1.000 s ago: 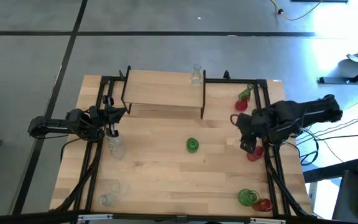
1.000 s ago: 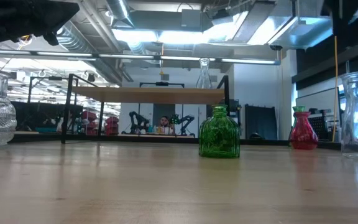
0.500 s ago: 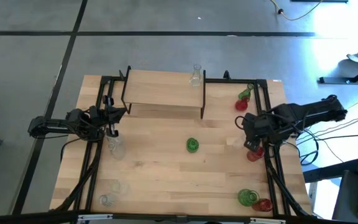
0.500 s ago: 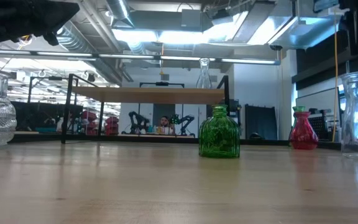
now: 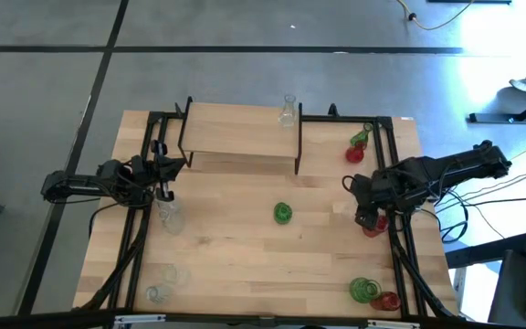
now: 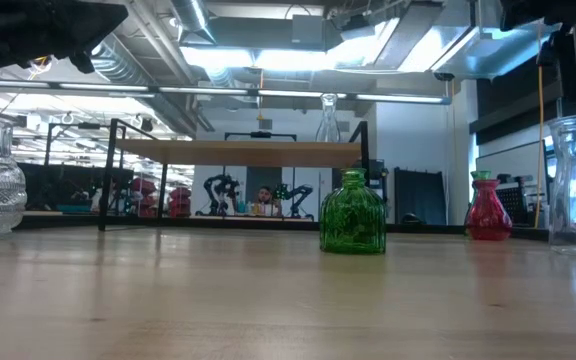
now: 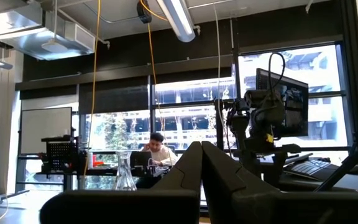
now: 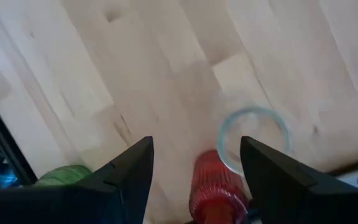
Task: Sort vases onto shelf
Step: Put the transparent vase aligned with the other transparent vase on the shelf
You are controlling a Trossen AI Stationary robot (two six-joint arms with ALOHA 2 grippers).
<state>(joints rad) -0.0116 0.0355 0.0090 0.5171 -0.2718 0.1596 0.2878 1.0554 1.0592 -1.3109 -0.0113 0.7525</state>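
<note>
- Right pincer [image 5: 365, 215], spread and empty, has come down over the clear vase [image 8: 253, 138] right of the shelf [image 5: 240, 137].
- Left pincer [image 5: 165, 174] stays pressed together.
- A grasp looks imminent.

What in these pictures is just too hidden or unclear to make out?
- Right hand: from above, the arm hides what lies under it.
- Clear vases near the table's front left: faint from above; their count is unclear.
- Left wrist view: its shut fingers hide the table.
</note>
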